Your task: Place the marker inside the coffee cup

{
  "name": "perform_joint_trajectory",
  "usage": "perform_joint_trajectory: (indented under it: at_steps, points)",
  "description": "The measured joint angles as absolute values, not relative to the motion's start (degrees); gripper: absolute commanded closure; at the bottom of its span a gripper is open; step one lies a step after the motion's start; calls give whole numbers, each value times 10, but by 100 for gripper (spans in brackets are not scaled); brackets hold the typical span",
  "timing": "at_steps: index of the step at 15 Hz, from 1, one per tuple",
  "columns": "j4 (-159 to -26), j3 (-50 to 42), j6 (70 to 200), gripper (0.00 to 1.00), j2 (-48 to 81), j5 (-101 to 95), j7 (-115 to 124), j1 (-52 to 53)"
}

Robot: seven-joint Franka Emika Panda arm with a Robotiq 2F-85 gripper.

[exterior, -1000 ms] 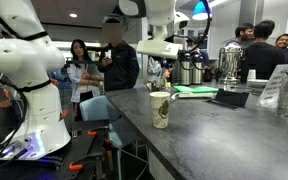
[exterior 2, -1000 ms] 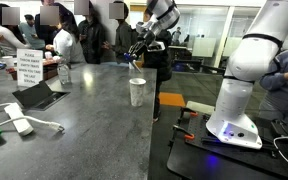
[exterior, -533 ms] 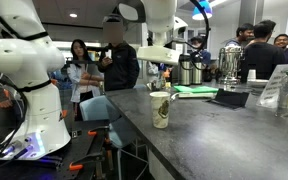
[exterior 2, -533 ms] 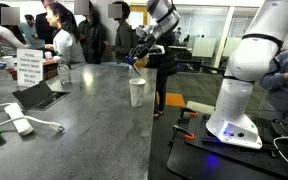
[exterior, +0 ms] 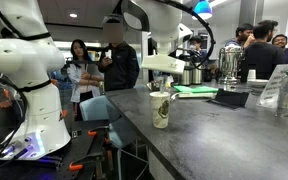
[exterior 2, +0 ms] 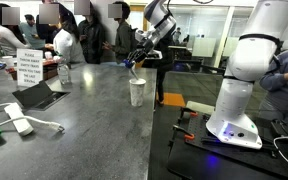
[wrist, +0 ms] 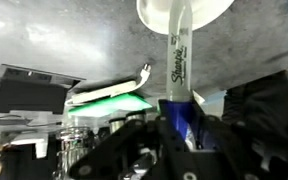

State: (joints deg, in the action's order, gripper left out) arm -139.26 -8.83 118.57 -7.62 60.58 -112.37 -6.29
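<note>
The coffee cup [exterior: 160, 109] is an off-white paper cup with a dark print, standing upright near the edge of the grey counter; it also shows in an exterior view [exterior 2: 137, 92]. My gripper [exterior: 163, 70] hangs a little above the cup and is shut on the marker [exterior 2: 131, 66]. In the wrist view the marker [wrist: 176, 62] points from my jaws [wrist: 180, 128] toward the cup's open rim [wrist: 184, 12]. Its blue end sits between the fingers, and its tip is at or just over the rim.
Steel coffee urns [exterior: 229, 62] stand at the back of the counter [exterior: 224, 135]. A sign [exterior 2: 29, 66], a bottle [exterior 2: 64, 72] and a white adapter [exterior 2: 19, 123] lie on it. My own white arm [exterior 2: 239, 85] stands beside the counter, and people stand behind.
My gripper has moved down and toward the cup with the marker in it. The cup has not moved.
</note>
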Motion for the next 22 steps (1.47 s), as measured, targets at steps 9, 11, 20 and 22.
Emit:
perform_joint_trajectory:
  at_steps: [9,11,20,22]
  points:
    - [-1386,-93,1180,49,-51,621,-1148,-73]
    - [-1386,-93,1177,42,-50,620,-1148,-74]
    - [-1381,-86,1193,0,-50,565,-1098,-72]
    - [-1374,-73,1231,0,-50,520,-1032,-68]
